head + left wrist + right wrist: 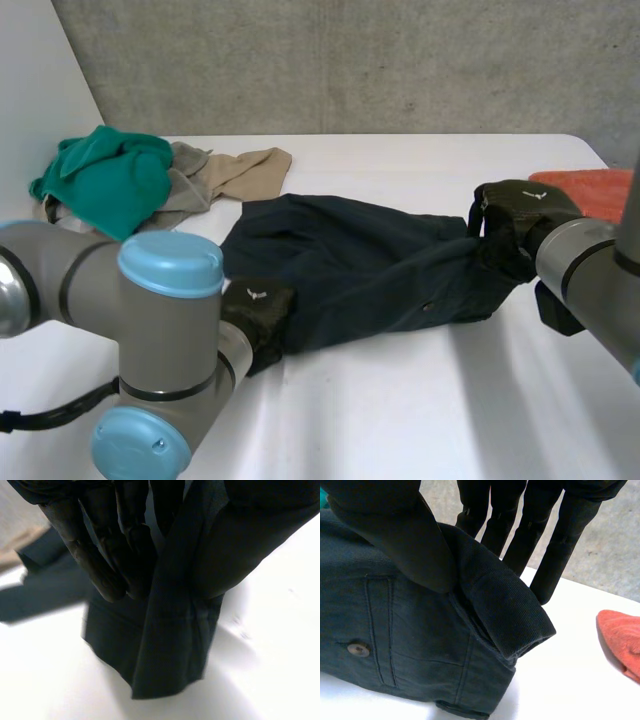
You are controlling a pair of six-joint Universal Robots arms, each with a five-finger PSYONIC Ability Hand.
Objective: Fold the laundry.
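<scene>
Left arm (150,340), nearest, reaches over a white table (400,410). Its left hand (107,565) pinches a leg end of the dark trousers (360,270) between thumb and fingers. These trousers lie stretched across the middle of the table. At the waistband end, the right hand (395,540) clamps the band between thumb and fingers, near a button (358,650). Green cloth (105,175) and beige cloth (240,168) sit heaped at the far left corner, and orange cloth (590,190) lies at the far right edge. Behind the table stands a bare concrete wall (350,60).
</scene>
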